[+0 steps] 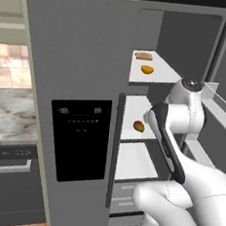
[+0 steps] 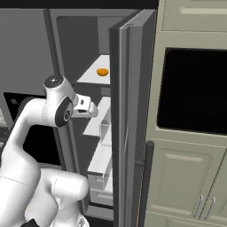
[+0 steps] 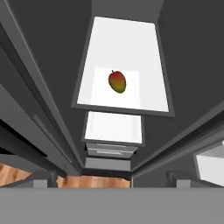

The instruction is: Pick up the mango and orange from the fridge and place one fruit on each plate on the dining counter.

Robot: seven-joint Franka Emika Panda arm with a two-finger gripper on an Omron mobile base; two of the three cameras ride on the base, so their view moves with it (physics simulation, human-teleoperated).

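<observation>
The tall matte grey fridge (image 1: 75, 72) stands open, its right door (image 2: 128, 115) beside the white arm. On the middle white shelf (image 3: 131, 48) lies the mottled red-green mango (image 3: 117, 82), near the front edge. The round orange (image 1: 147, 69) sits on the top shelf by a brown slab (image 1: 144, 56). The tool (image 3: 112, 180) hangs spread wide, empty.

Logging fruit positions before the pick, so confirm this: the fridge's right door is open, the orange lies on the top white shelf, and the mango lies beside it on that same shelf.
One thing is wrong: the mango is not on the orange's shelf. The left base view shows it alone on the next white shelf down. The fridge door is open, and the orange is on the top shelf.
</observation>
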